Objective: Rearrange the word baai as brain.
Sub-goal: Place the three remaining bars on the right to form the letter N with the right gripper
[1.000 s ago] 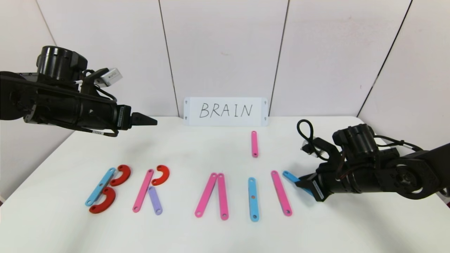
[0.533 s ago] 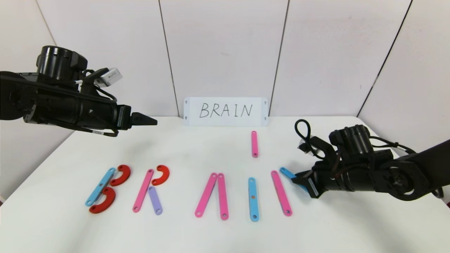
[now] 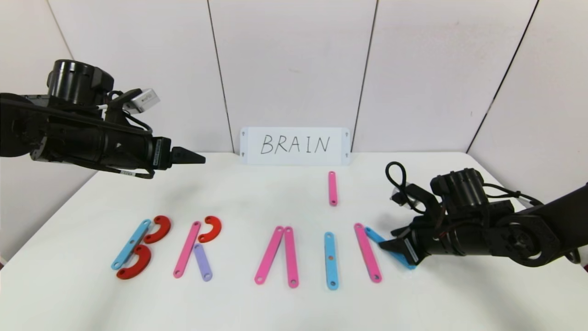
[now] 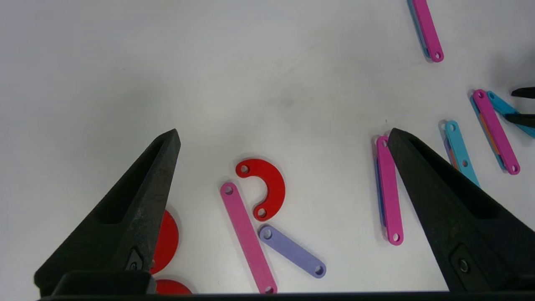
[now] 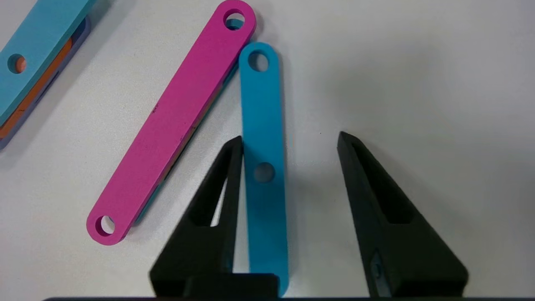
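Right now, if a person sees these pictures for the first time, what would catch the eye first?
Probably the row of coloured plastic letters across the white table, under the handwritten BRAIN sign at the back wall. Next, the right gripper low at the row's right end, its jaws open around a blue bar lying beside a pink bar. The left gripper hangs open above the table's left.

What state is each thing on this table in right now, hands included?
Right hand: open, low over the table, straddling the flat blue plastic bar.
Flat blue plastic bar: lying flat, released, its far end beside the long pink plastic bar.
Left hand: open, raised, empty.
Spare short pink bar: lying apart, unused.
White BRAIN sign: standing upright.
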Controlling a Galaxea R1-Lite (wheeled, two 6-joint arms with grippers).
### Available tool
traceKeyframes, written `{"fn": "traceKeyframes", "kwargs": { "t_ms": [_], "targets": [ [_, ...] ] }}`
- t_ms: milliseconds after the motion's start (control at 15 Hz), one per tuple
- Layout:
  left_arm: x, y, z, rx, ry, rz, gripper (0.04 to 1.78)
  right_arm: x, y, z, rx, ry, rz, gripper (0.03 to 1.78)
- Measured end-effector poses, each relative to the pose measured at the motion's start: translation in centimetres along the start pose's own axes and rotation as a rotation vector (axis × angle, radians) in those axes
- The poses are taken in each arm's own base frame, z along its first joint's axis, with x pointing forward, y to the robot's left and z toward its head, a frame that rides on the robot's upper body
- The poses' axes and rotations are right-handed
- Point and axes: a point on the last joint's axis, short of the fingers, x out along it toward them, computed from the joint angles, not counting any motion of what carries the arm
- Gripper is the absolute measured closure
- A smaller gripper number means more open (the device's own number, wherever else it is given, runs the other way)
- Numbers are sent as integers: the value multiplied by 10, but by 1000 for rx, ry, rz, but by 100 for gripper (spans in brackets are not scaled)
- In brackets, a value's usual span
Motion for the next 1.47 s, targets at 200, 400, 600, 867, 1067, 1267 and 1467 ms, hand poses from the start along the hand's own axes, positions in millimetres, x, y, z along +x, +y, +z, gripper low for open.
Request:
{"fn": "traceKeyframes", "kwargs": {
  "t_ms": [200, 400, 600, 867, 1067, 1267, 1467],
  "targets": [
    [0, 0, 0, 0, 0, 0, 9, -4, -1, 0, 3, -7, -6, 45],
    [0, 0, 0, 0, 2, -1, 9, -9, -3, 1, 10, -18, -17, 15],
    [0, 0, -1, -1, 3, -1, 9, -11, -5, 3, 15, -29, -24, 8],
    [1, -1, -1, 1, 3, -4, 9, -13, -7, 13, 19, -57, -40, 8],
    [1, -1, -1, 1, 3, -4, 9, -9, 0, 34, 61, -96, -97, 8],
    [1, -1, -1, 0, 4, -4, 9, 1, 16, 67, 112, -156, -160, 8],
    [1, -2, -1, 1, 4, -5, 9, 13, 28, 98, 150, -190, -200, 8]
  ]
}}
